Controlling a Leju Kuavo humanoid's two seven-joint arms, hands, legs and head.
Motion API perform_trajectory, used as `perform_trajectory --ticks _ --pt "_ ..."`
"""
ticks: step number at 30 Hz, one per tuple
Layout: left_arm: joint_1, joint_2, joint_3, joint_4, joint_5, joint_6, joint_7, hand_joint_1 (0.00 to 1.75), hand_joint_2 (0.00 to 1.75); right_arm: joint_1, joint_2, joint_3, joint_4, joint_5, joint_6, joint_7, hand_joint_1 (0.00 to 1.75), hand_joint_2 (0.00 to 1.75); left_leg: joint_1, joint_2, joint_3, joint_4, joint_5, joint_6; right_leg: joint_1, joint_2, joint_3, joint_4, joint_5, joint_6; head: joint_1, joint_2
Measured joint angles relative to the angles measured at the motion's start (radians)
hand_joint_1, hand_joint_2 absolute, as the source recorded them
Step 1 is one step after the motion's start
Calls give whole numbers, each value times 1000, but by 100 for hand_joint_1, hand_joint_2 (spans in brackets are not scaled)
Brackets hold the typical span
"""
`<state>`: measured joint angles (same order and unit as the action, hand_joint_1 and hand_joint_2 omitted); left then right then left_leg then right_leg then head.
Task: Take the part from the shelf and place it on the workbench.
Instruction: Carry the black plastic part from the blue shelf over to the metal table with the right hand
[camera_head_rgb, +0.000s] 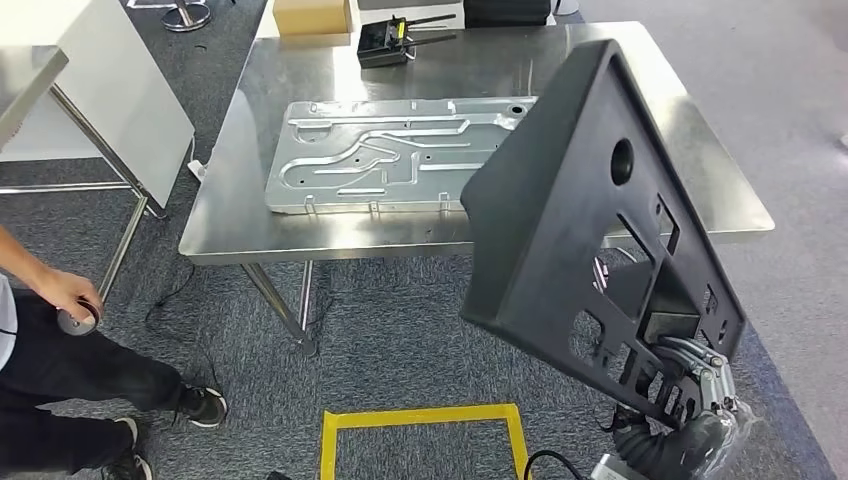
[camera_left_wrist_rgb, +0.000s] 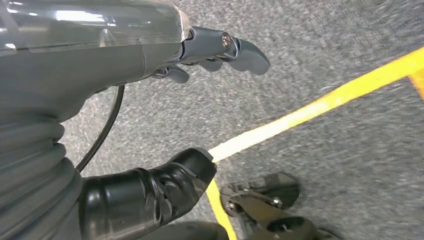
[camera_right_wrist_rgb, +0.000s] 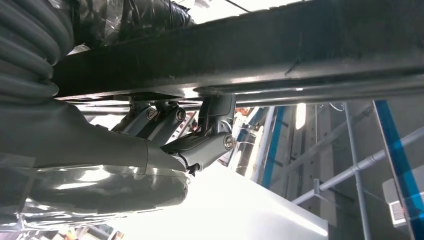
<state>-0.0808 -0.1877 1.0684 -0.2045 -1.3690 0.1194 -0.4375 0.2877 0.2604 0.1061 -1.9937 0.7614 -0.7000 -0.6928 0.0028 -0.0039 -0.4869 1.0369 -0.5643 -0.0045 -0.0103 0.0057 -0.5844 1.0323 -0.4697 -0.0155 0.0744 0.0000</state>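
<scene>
Spanning the upper middle of the head view, the steel workbench (camera_head_rgb: 250, 225) carries a stamped metal panel (camera_head_rgb: 390, 155) at its centre and a black device (camera_head_rgb: 385, 45) near its far edge. In front of it, filling the right half of the frame, the black part (camera_head_rgb: 570, 215) stands tilted in the air above the carpet, overlapping the bench's near right edge. The right hand (camera_head_rgb: 690, 375) grips its lower corner, fingers (camera_right_wrist_rgb: 197, 137) curled up against the part's underside. At lower centre, yellow tape (camera_head_rgb: 425, 420) marks the floor. A person's hand (camera_head_rgb: 65, 295) rests at the left edge. The left hand (camera_left_wrist_rgb: 165, 115) hangs over carpet, fingers apart, holding nothing.
</scene>
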Motion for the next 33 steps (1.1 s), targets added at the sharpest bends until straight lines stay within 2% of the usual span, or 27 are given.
perform_trajectory --ticks 1,3,4,5,6,8,9,10,12,14,15,16,17,19,20,21,23,24,25,27,30,31,32,33 --pt "0 0 0 0 0 0 0 0 175 -1 0 0 -1 0 0 0 175 175 1 0 -26 50 -21 -4 -1 -2 9 -5 -3 -5 -1 0" --pt "2 0 0 0 0 0 0 0 175 -4 -1 0 -1 0 0 0 175 175 3 0 -113 189 -62 -10 -1 -5 21 -8 -12 -11 -2 0" --pt "3 0 0 0 0 0 0 0 175 -4 -1 0 0 0 0 0 175 175 4 0 -153 241 -66 -11 0 -4 27 -9 -18 -12 -2 0" --pt "5 0 0 0 0 0 0 0 175 -4 -2 0 0 0 0 0 175 175 4 0 -179 259 -49 -11 0 -3 34 -9 -24 -12 -2 0" --pt "6 0 0 0 -1 0 0 0 175 -4 -2 -1 0 0 0 0 175 175 5 0 -185 237 -12 -10 0 -1 44 -9 -31 -11 -2 0" --pt "7 0 0 0 -2 0 1 0 175 -5 -2 -1 0 0 0 0 175 175 4 0 -156 118 87 -1 0 2 65 -9 -47 -7 -1 0" --pt "7 0 0 0 -3 0 1 0 175 -7 -3 -1 0 0 0 0 175 175 2 0 -136 62 119 4 1 2 72 -9 -55 -2 -1 0" --pt "6 1 0 0 -4 0 1 0 175 -8 -3 -1 0 -1 0 0 175 175 -1 0 -121 23 131 10 2 2 75 -8 -61 3 -1 0" --pt "4 2 0 0 -4 0 1 0 175 -11 -4 -1 1 -4 0 0 175 175 -8 1 -110 -3 120 19 3 2 76 -11 -68 14 0 0" --pt "5 2 0 0 -4 0 1 0 175 -13 -4 -1 0 -5 0 0 175 175 -3 0 -100 -17 115 28 3 1 80 -8 -76 26 0 0" --pt "6 2 0 0 -4 0 1 0 175 -14 -5 -1 0 -6 0 0 175 175 0 0 -93 -24 113 33 4 0 74 11 -87 30 0 0" --pt "6 2 0 0 -4 0 1 0 175 -16 -5 -1 0 -6 0 0 175 175 3 0 -85 -30 112 38 4 -1 54 52 -105 34 1 0" --pt "5 2 0 0 -4 0 1 0 175 -16 -6 -1 0 -7 0 0 175 175 3 1 -79 -32 108 43 2 -2 20 112 -128 37 2 0" --pt "4 2 0 0 -4 0 0 0 175 -16 -8 -1 3 -8 0 0 175 175 2 1 -68 -32 97 48 1 -2 -67 242 -163 41 2 0" --pt "4 2 0 0 -4 0 0 0 175 -16 -9 -2 4 -9 0 0 175 175 2 1 -60 -32 90 48 0 -2 -97 273 -156 42 2 0" --pt "5 2 0 0 -4 0 1 0 175 -16 -10 -2 5 -9 0 0 175 175 1 1 -51 -31 83 47 -1 -2 -108 265 -127 42 2 0" --pt "7 1 0 0 -4 0 1 0 175 -16 -10 -2 5 -9 0 0 175 175 2 -1 -30 -31 66 42 -2 -3 -77 149 -33 37 2 0" --pt "6 1 0 0 -4 0 1 0 175 -17 -11 -2 5 -9 0 0 175 175 0 -1 -23 -29 58 37 0 -4 -54 88 1 33 2 0" --pt "5 1 0 0 -4 0 1 0 175 -17 -11 -2 5 -9 0 0 175 175 -1 -2 -20 -28 51 32 2 -4 -37 43 18 27 2 0" --pt "3 1 0 0 -4 0 1 0 175 -17 -12 -3 5 -9 0 0 175 175 -3 -2 -21 -28 43 21 7 -2 -27 18 11 16 1 0" --pt "3 1 0 0 -4 0 0 0 175 -17 -12 -4 4 -9 0 0 175 175 0 -1 -11 -29 28 7 3 1 -14 5 3 1 0 0" --pt "2 1 0 0 -4 0 0 0 175 -18 -12 -4 4 -9 0 0 175 175 1 -1 -17 -4 13 2 1 0 -5 -2 1 -4 0 0" --pt "1 1 0 0 -4 0 0 0 175 -18 -12 -4 3 -9 0 0 175 175 2 -1 -39 45 -11 -2 0 -2 5 -7 -3 -8 -1 0" --pt "1 1 0 0 -4 0 -1 0 175 -19 -12 -5 3 -9 0 0 175 175 4 0 -77 117 -36 -6 0 -3 12 -9 -9 -11 -1 0"
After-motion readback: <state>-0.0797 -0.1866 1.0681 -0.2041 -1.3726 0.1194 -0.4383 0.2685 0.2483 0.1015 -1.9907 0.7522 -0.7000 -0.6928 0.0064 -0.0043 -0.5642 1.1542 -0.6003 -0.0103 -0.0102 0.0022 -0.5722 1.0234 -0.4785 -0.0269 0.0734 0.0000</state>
